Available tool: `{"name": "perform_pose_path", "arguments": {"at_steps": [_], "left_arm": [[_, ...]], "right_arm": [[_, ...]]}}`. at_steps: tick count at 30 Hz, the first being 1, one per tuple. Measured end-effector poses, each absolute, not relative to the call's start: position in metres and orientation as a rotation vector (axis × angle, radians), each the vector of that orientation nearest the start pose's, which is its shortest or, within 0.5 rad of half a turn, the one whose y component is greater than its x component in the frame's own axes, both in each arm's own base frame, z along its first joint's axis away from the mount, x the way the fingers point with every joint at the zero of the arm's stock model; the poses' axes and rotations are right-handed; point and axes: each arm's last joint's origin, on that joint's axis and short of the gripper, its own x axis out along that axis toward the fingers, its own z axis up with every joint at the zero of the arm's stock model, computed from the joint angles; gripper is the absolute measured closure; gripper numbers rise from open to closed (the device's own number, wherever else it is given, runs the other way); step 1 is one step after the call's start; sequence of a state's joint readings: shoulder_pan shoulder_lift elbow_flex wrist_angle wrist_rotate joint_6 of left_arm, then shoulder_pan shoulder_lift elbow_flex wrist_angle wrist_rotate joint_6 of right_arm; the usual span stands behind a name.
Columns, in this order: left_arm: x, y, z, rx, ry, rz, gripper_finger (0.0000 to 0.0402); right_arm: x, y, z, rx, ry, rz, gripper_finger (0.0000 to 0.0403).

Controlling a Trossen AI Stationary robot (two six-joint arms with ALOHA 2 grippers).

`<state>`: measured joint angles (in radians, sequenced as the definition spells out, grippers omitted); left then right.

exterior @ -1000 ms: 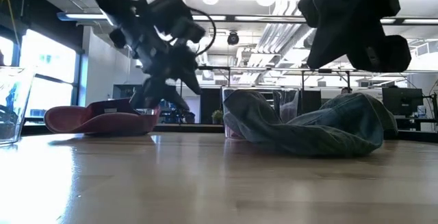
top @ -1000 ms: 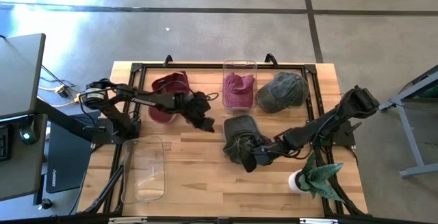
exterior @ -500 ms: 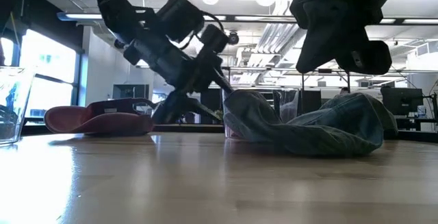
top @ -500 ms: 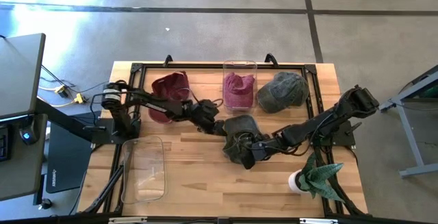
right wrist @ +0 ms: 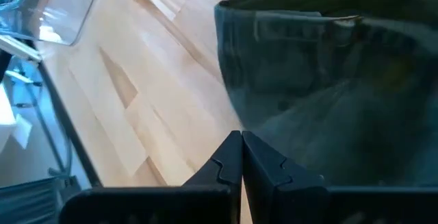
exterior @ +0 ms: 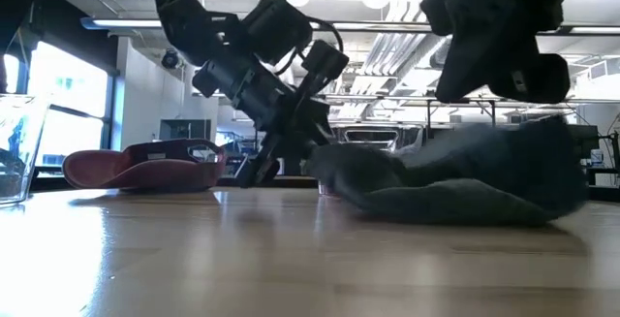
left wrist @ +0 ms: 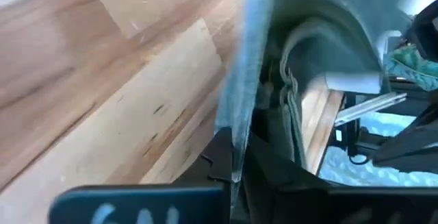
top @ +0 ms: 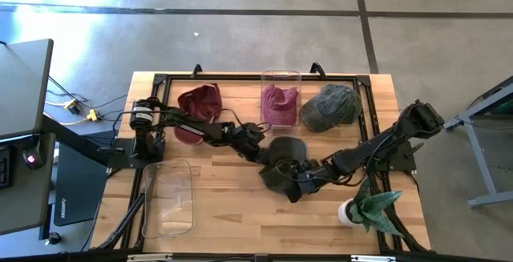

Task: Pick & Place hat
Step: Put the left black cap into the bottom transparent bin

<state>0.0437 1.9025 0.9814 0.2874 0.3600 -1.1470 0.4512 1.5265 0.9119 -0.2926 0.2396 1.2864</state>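
Dark hat (top: 282, 166): lies crumpled on the wooden counter (top: 232, 202), near its middle, between the two tools.
Left tool (top: 266, 155): reaches in from the left edge of the counter and is closed on the hat's near rim; in the left wrist view the fabric edge (left wrist: 243, 87) runs down into the closed fingers.
Right tool (top: 298, 180): at the hat's opposite side, fingers pressed together above its cloth (right wrist: 321, 80).
Red hat (top: 199, 111): on the counter at the back left, beside the left arm.
Clear cup (top: 280, 99): at the back middle, a maroon hat inside it.
Green hat (top: 330, 106): just to the right of the cup.
Clear bin (top: 168, 198): front left, well apart from the dark hat.
Plant (top: 370, 204): front right corner.
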Motion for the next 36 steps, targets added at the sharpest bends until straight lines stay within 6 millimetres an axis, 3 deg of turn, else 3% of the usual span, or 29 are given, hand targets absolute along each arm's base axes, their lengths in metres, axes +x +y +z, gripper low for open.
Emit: {"name": "perform_pose_path", "arguments": {"at_steps": [7,14,21,28,34,36], "left_arm": [[0.379,0.006,0.140,-1.238,0.740,0.063,0.0396],[0.378,0.004,0.140,-1.290,0.772,0.026,0.0398],[0.380,0.004,0.143,-1.337,0.766,-0.011,0.0399],[0.378,0.004,0.141,-1.357,0.792,-0.002,0.0400],[0.377,0.004,0.140,-1.338,0.805,0.019,0.0400],[0.378,0.004,0.141,-1.335,0.800,0.004,0.0401]], "right_arm": [[0.271,0.127,0.188,0.913,0.749,-0.362,0.0401],[0.268,0.107,0.164,0.965,0.539,-0.397,0.0402],[0.271,0.090,0.157,0.881,0.581,-0.281,0.0402],[0.278,0.089,0.164,0.657,0.590,-0.104,0.0402],[0.295,0.100,0.212,0.430,0.670,0.006,0.0403],[0.299,0.102,0.220,0.334,0.722,0.033,0.0403]]}}
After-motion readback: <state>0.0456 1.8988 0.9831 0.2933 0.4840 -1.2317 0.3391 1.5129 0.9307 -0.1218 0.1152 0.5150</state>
